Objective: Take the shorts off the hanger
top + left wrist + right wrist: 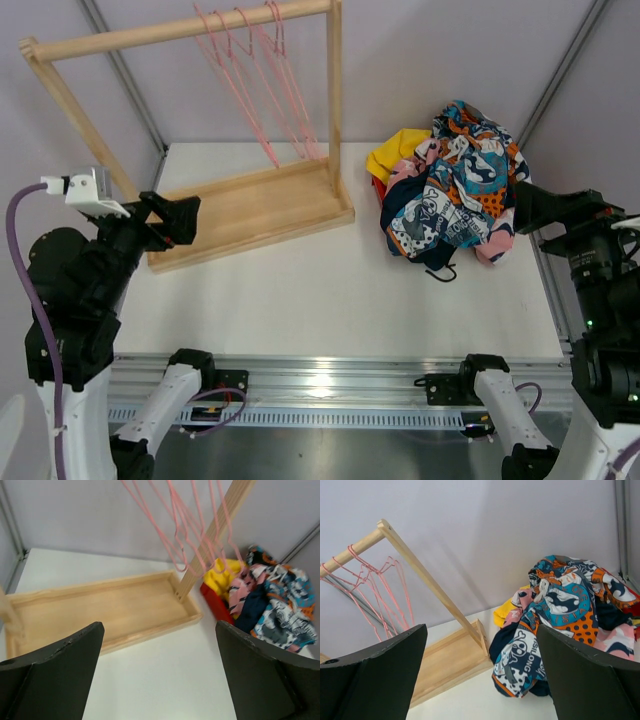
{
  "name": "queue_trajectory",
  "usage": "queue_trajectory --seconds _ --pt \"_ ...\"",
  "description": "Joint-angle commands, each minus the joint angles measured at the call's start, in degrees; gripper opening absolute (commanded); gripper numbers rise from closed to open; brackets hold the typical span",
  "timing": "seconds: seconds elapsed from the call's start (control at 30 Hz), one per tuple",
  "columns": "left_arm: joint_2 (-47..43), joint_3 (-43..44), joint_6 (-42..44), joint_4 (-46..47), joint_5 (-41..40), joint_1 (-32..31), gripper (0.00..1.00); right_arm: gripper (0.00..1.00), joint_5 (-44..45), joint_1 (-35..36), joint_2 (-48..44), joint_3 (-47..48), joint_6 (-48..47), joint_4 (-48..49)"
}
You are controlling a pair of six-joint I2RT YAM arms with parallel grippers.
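The shorts [452, 190] lie in a heap on the table's far right: blue-orange-white patterned on top, yellow [392, 152] behind, pink and navy under. The heap shows in the left wrist view [265, 605] and the right wrist view [555, 625]. Several bare pink hangers [262, 80] hang on the wooden rack's bar [180, 32], with no cloth on them. My left gripper [175, 215] is open and empty over the rack's tray [250, 210]. My right gripper [530, 208] is open and empty beside the heap's right side.
The wooden rack has a tray base [100, 610], an upright post [334, 90] and a slanted post [75, 110]. Grey walls close the back. The table's near edge has a metal rail [330, 375].
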Motion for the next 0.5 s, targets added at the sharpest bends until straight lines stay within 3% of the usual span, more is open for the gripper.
queue_trajectory --seconds 0.0,0.47 --pt "-2.6 -1.3 6.4 -7.5 -8.4 -2.6 0.99 1.00 0.3 -0.3 1.4 4.1 -0.6 -14.0" --pt "-3.8 -1.2 6.4 -8.1 -9.3 -2.8 0.99 1.00 -15.7 -1.9 -1.1 -1.9 2.8 -9.3"
